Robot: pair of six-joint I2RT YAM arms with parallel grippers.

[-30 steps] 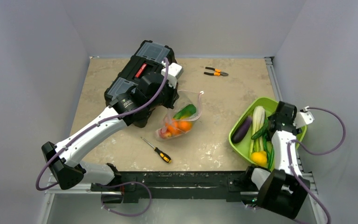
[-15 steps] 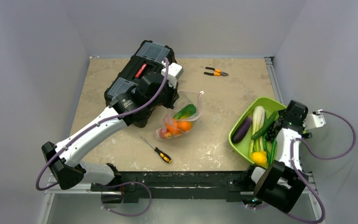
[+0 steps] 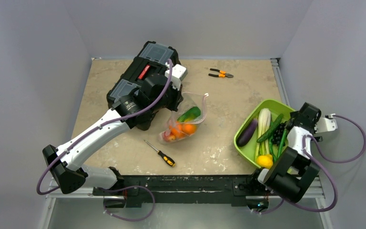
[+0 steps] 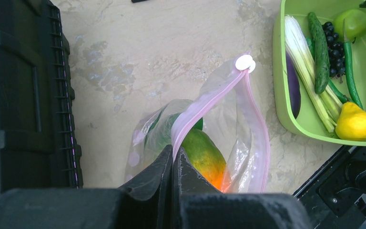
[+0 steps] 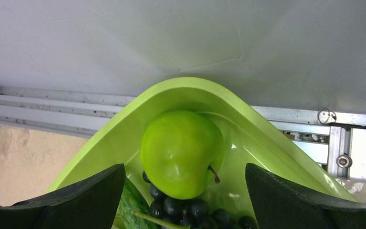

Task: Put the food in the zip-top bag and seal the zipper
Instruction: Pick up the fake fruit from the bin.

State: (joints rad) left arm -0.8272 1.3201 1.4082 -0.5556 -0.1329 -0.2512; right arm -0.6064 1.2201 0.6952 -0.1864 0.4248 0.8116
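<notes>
The clear zip-top bag (image 3: 187, 120) lies mid-table with its mouth held up. My left gripper (image 4: 173, 155) is shut on its pink zipper (image 4: 205, 102) edge, and the white slider (image 4: 244, 62) sits at the far end. Inside the bag are an orange-green fruit (image 4: 202, 150), whole oranges and a red-yellow fruit. More food fills the lime-green bowl (image 3: 272, 101): purple eggplant (image 3: 248, 131), white-stemmed leafy green (image 3: 264, 119), cucumber (image 3: 271, 128), yellow pepper (image 3: 265, 161), dark grapes (image 5: 190, 207), green apple (image 5: 181, 152). My right gripper (image 5: 183, 167) is open, its fingers on either side of the apple without touching it.
A black toolbox (image 3: 143, 71) stands behind the left arm. A screwdriver (image 3: 159, 153) lies in front of the bag and pliers (image 3: 220, 73) lie at the back. The bowl sits against the table's right rail (image 5: 38, 107), with the grey wall just beyond.
My right gripper has swung to the bowl's right corner and opened wide over the apple. The left arm and the bag have not moved.
</notes>
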